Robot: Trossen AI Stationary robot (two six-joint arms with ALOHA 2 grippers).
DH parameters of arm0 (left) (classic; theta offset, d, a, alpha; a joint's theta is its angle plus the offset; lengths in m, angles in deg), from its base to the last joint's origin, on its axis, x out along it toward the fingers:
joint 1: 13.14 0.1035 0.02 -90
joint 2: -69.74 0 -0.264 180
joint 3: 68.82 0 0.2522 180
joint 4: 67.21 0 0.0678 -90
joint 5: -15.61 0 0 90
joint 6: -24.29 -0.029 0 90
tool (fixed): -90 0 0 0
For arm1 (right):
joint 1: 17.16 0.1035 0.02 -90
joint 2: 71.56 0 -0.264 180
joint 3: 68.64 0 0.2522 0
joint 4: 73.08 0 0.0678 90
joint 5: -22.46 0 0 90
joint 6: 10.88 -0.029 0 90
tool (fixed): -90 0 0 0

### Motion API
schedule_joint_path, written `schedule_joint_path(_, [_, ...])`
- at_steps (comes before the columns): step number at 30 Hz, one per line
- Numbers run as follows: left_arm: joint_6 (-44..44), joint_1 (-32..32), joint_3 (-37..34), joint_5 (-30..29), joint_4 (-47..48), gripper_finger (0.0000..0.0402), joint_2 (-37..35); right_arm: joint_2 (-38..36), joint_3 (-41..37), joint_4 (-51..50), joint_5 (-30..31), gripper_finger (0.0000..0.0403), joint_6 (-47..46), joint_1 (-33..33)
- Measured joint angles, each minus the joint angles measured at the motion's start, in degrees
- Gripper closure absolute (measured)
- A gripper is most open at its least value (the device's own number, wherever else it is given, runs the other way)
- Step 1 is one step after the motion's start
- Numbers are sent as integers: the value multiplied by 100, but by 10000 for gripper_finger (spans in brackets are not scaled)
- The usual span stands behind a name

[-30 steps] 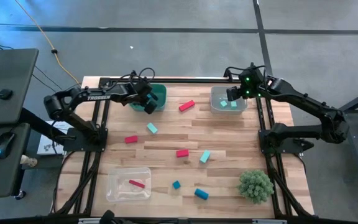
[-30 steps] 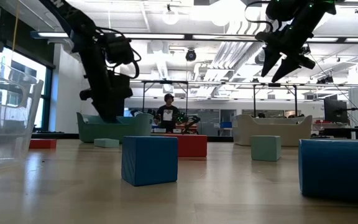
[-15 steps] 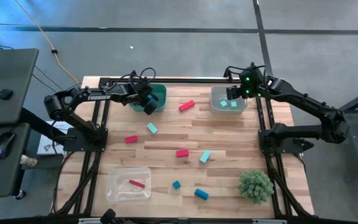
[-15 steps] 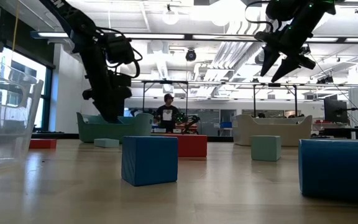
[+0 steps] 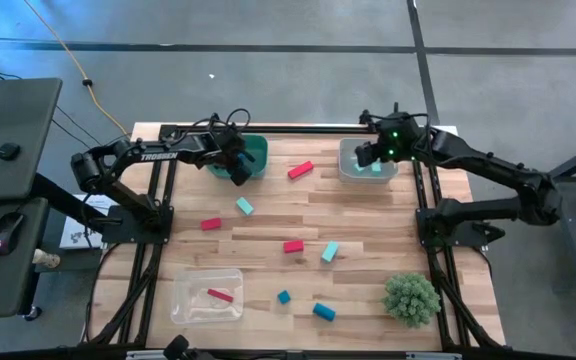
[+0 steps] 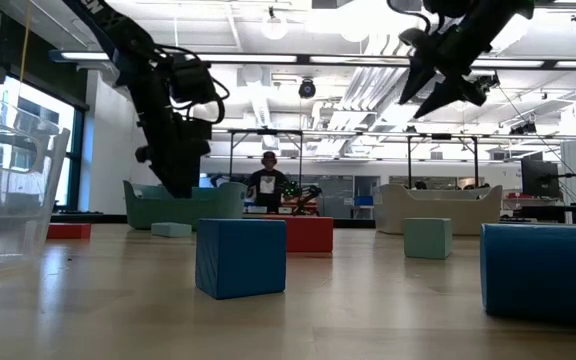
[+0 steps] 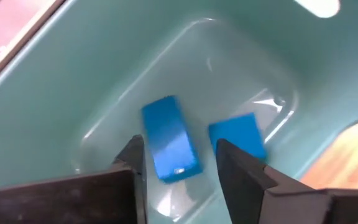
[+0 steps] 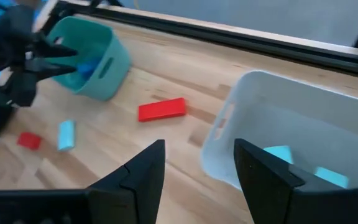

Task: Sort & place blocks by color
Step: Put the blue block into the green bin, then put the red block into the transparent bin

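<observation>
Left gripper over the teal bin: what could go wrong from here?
1. The left gripper sits at about the rim of the teal bin, its fingers above a blue bar; moving away, it might catch the bin wall.
2. The red block lies between both bins, so both arms reaching for it could collide.

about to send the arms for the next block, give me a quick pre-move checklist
1. Left end effector open over the teal bin: ok.
2. Blue block lies loose on the bin floor below the fingers, beside a second blue block: ok.
3. Right end effector open and empty by the white bin: ok.
4. Light teal blocks lie in the white bin: ok.
5. All blocks sorted: not ok, red bar and others on the table.
</observation>
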Motion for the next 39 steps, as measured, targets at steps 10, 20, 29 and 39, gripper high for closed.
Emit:
schedule_joint_path(10, [-128, 88, 244, 339, 280, 263, 0, 0, 0, 318, -26, 222, -240, 871])
schedule_joint_path(20, [-344, 72, 1103, 641, 1161, 263, 0, 0, 0, 1217, -30, 222, -237, 1584])
schedule_joint_path(29, [-488, 26, 1851, 1579, 1896, 263, -170, 16, 0, 1702, -445, 221, -46, 2011])
schedule_joint_path(39, [473, -379, 2094, 1825, 2037, 264, -1266, 159, 1, 3288, -402, 170, 936, 2376])
